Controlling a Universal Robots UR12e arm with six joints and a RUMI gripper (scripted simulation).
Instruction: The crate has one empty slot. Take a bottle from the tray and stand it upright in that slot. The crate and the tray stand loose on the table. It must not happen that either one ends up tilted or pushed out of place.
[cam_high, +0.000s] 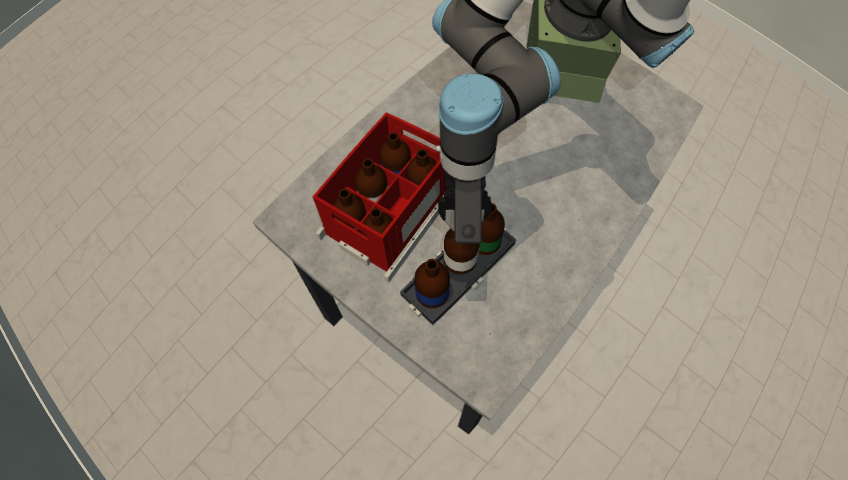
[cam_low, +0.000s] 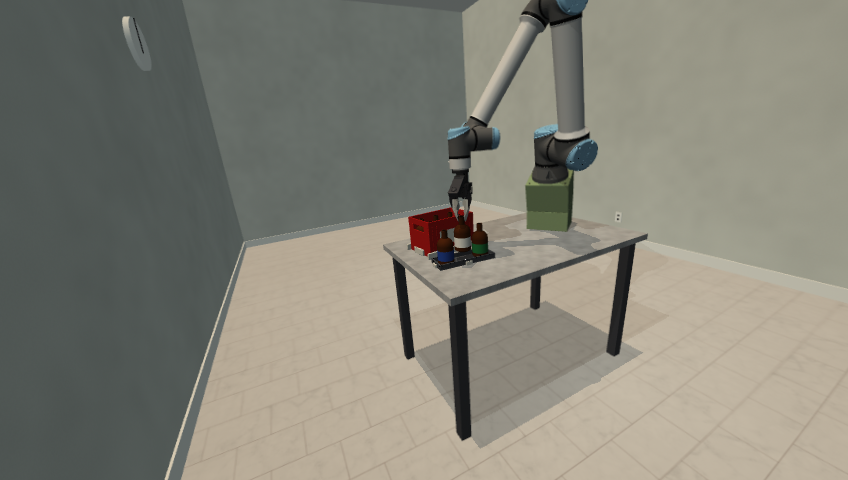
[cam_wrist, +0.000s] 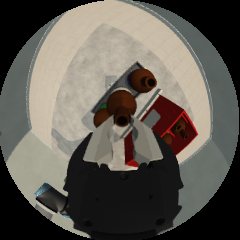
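Observation:
My gripper (cam_low: 460, 216) (cam_wrist: 121, 115) is shut on the neck of the white-label brown bottle (cam_high: 460, 251) (cam_low: 462, 231) (cam_wrist: 121, 102). The bottle hangs upright, slightly above the middle of the dark tray (cam_high: 455, 297) (cam_low: 455, 264) (cam_wrist: 116, 84). The blue-label bottle (cam_high: 432, 279) (cam_low: 445, 245) (cam_wrist: 141, 80) and green-label bottle (cam_high: 493, 228) (cam_low: 479, 236) (cam_wrist: 101, 118) stand on either side of it in the tray. The red crate (cam_high: 363, 245) (cam_low: 421, 240) (cam_wrist: 167, 107) holds several brown bottles; its empty slot (cam_high: 399, 193) is in the middle of the tray-side row. The fingertips are hidden in the top view.
The crate stands close beside the tray, with raised walls and inner dividers. Pale strips (cam_high: 412, 240) lie along the crate's foot. The green robot pedestal (cam_high: 574, 59) (cam_low: 548, 205) stands at the table's far end.

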